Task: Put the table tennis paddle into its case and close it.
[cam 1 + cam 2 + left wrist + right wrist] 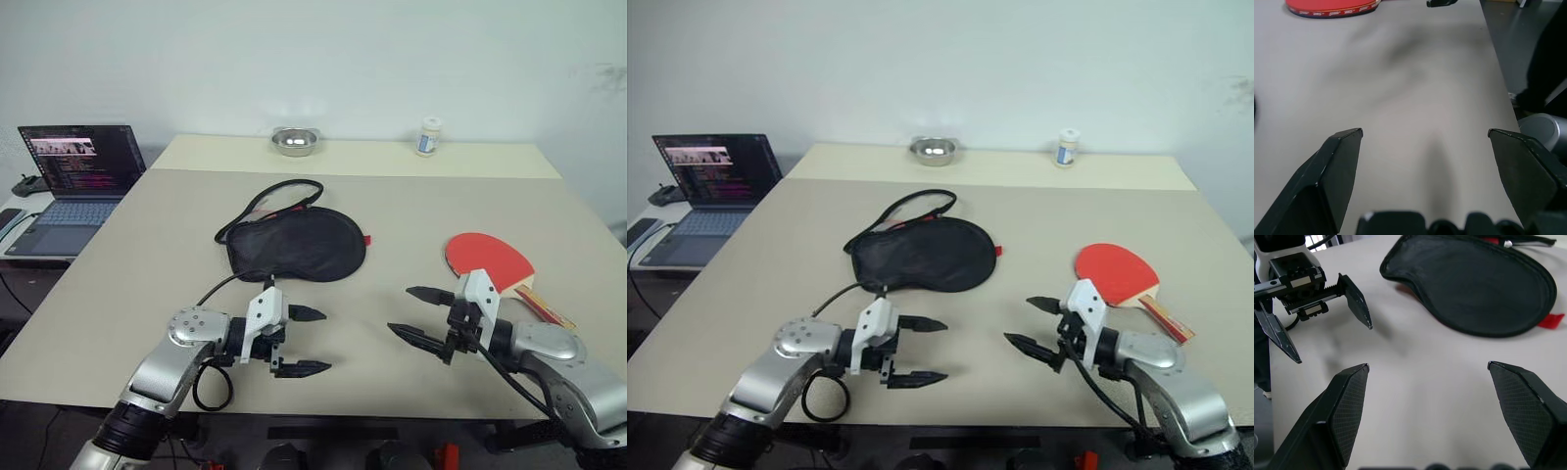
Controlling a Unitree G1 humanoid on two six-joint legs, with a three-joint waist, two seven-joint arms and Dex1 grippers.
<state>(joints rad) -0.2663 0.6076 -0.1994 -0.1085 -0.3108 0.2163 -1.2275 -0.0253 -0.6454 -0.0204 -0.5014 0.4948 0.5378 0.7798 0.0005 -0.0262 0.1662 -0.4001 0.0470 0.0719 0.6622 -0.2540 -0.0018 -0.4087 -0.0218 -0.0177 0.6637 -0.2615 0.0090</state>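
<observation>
Soft black fabric case [297, 243], round red rubber paddle [487, 259], left end effector [306, 342] and right end effector [419, 313] spread

Beige table [147, 255] bearing case [299, 243], paddle [487, 258] (plus bowl [295, 141], bottle [427, 136])

The case [297, 243] ahead of the left gripper [306, 342] is showing soft black cloth, matt and faintly woven, with a cord [277, 199] of smooth black. The table tennis paddle [488, 259] just beyond the right gripper [418, 313] is wearing matt red rubber on its face and pale wood on its handle. Both grippers are presenting dull black plastic fingers; the right pair [1347, 406] is looking finely cross-hatched. The table [127, 264] is looking smooth, matt beige. Far past the case, a bowl [295, 141] is gleaming like polished metal.
</observation>
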